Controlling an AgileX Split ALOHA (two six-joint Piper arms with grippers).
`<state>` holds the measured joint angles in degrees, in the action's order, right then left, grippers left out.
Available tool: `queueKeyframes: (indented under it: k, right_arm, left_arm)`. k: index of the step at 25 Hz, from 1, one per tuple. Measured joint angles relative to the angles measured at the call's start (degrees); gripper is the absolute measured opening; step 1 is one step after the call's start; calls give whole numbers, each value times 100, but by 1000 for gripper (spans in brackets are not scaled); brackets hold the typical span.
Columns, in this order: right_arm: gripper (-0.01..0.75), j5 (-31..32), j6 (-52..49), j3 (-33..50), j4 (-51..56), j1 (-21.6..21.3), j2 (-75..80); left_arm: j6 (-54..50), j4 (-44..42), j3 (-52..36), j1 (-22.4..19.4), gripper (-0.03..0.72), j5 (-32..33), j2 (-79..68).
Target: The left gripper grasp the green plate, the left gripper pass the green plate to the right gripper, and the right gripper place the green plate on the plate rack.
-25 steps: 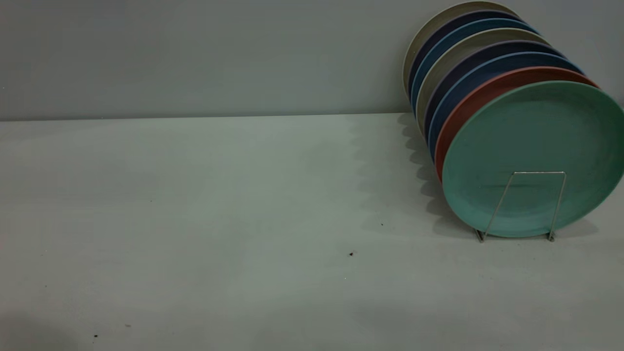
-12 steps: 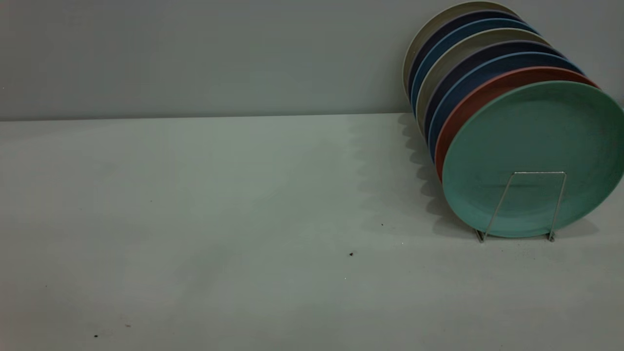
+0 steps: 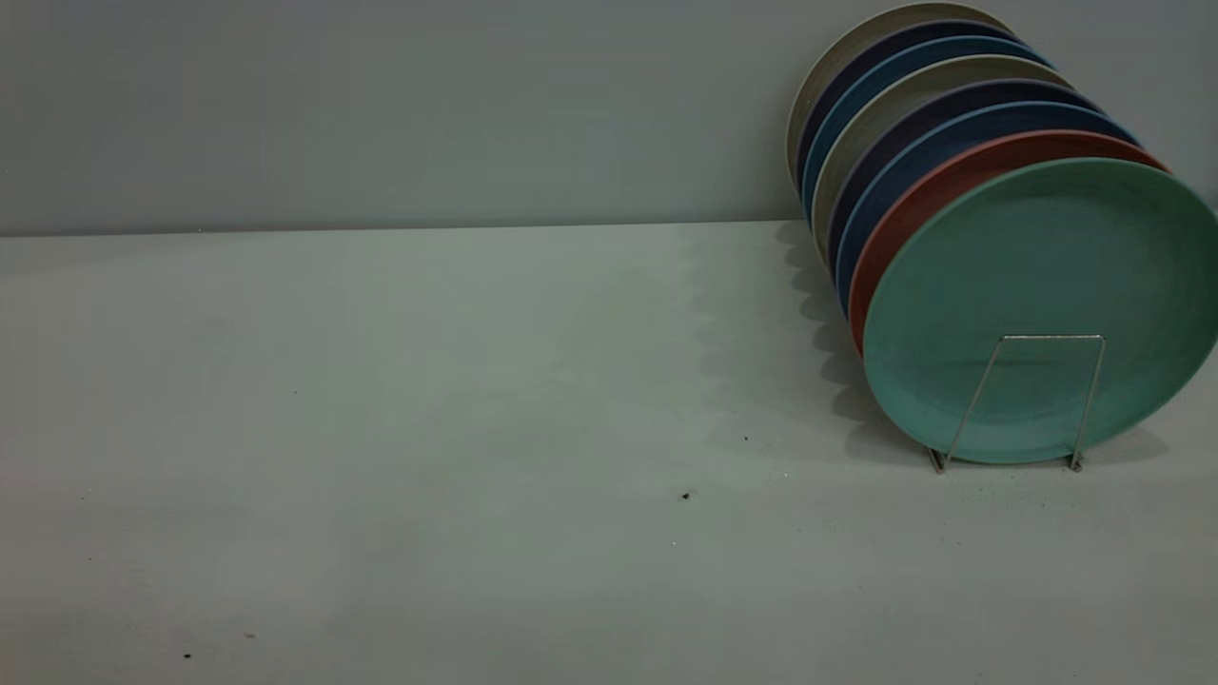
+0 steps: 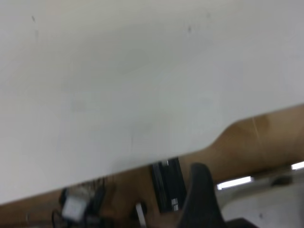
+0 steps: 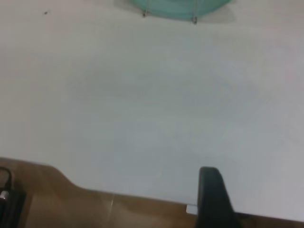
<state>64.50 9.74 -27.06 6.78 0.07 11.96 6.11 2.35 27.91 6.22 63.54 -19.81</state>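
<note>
The green plate (image 3: 1037,285) stands upright in the front slot of the plate rack (image 3: 1094,381) at the table's right, leaning against the front wire loop. Its lower edge (image 5: 180,7) and the rack's feet (image 5: 194,19) also show far off in the right wrist view. Neither gripper shows in the exterior view. The left gripper (image 4: 202,190) shows only as one dark part, held past the table's edge over the floor. The right gripper (image 5: 211,190) shows the same way at the table's near edge, far from the plate. Nothing is seen in either.
Behind the green plate stand a salmon-pink plate (image 3: 913,205), several blue plates (image 3: 885,152) and beige ones (image 3: 856,57), in a row toward the wall. The white table (image 3: 476,428) bears small dark specks (image 3: 685,496). Brown floor and black gear (image 4: 166,185) lie below its edge.
A dark shadow at the table's front left corner in the exterior view has faded away. The plates and the rack have not moved.
</note>
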Motion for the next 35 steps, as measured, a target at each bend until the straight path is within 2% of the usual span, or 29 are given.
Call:
queueKeyframes:
  k: [10, 16, 22, 35]
  right_arm:
    - [473, 81, 0, 0, 36, 107, -1291]
    - [473, 81, 0, 0, 39, 107, -1291]
    - [473, 81, 0, 0, 39, 107, -1291]
    - [473, 81, 0, 0, 39, 107, -1291]
  left_arm:
    - [0, 0, 0, -6, 583, 37, 1411]
    - [0, 7, 0, -465, 582, 114, 2091]
    - [6, 12, 0, -237, 582, 120, 2109]
    - [14, 14, 0, -237, 582, 120, 2109]
